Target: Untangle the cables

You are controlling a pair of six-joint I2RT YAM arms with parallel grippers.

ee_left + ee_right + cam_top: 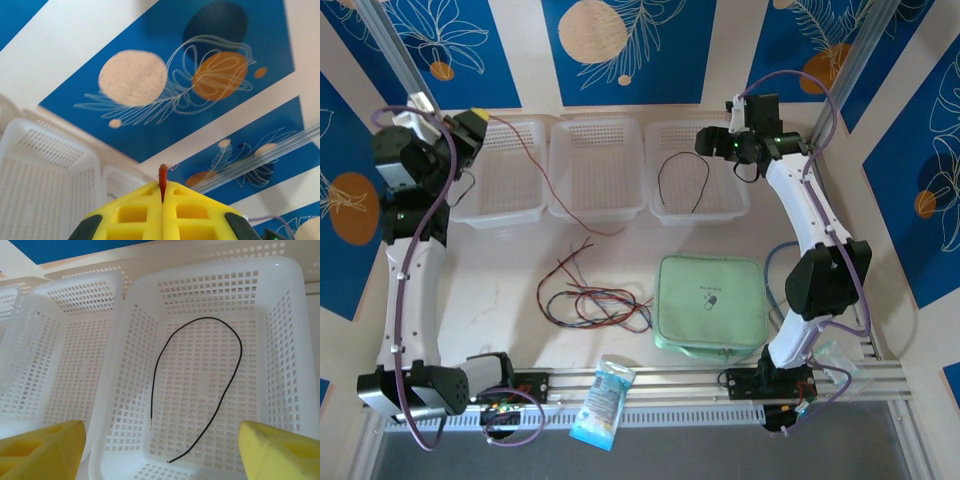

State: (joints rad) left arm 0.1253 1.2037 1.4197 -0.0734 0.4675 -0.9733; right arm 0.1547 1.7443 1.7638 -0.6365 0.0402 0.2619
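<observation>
Three white baskets [500,215] [597,210] [698,213], one green pouch [710,305], one packet [603,402].
Behind the pouch, one black cable [200,319] lies in the nearest basket and one red cable [535,165] crosses the farthest. Left of the pouch, a tangle [595,300] of red, black and blue-grey cables is too knotted to count.

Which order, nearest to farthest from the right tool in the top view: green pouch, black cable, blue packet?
1. black cable, in the right basket, by the right tool.
2. green pouch, mid-table, right side.
3. blue packet, near edge, centre.
</observation>
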